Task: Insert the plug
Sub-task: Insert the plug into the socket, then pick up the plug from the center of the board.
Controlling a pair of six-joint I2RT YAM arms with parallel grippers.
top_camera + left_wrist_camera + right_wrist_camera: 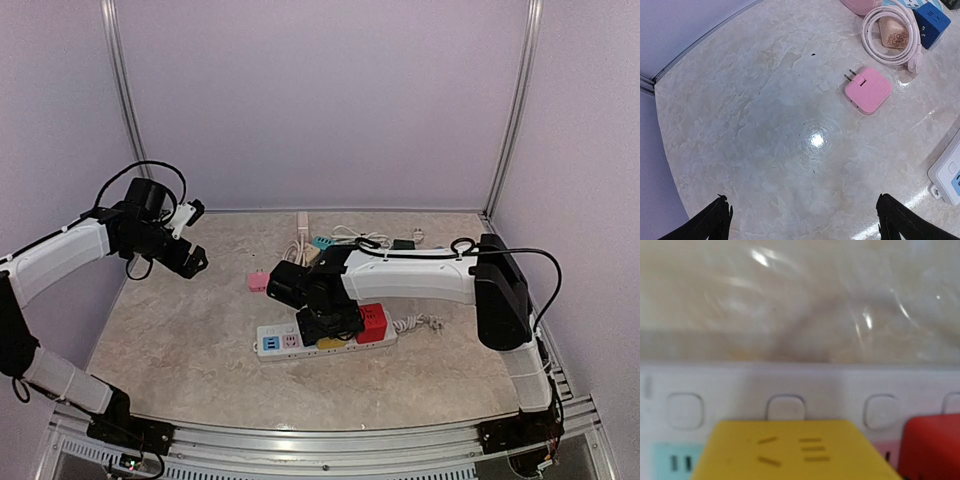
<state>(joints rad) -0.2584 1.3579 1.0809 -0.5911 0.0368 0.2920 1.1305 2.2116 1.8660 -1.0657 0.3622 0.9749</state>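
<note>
Above the marbled table (pixel 180 350), right tool (pixel 326 322) low over yellow plug (pixel 785 450), state unclear; left tool (pixel 195 261) aloft, spread.

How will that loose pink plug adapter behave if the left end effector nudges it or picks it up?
The pink plug adapter lies flat on its broad face, so it probably won't roll or tip. The tabletop looks glossy, so a nudge would likely slide or spin it. It looks like a small rigid block, likely light and stiff.

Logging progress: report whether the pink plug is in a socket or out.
Out. The pink plug lies flat on the table, prongs bare, apart from the power strip.
</note>
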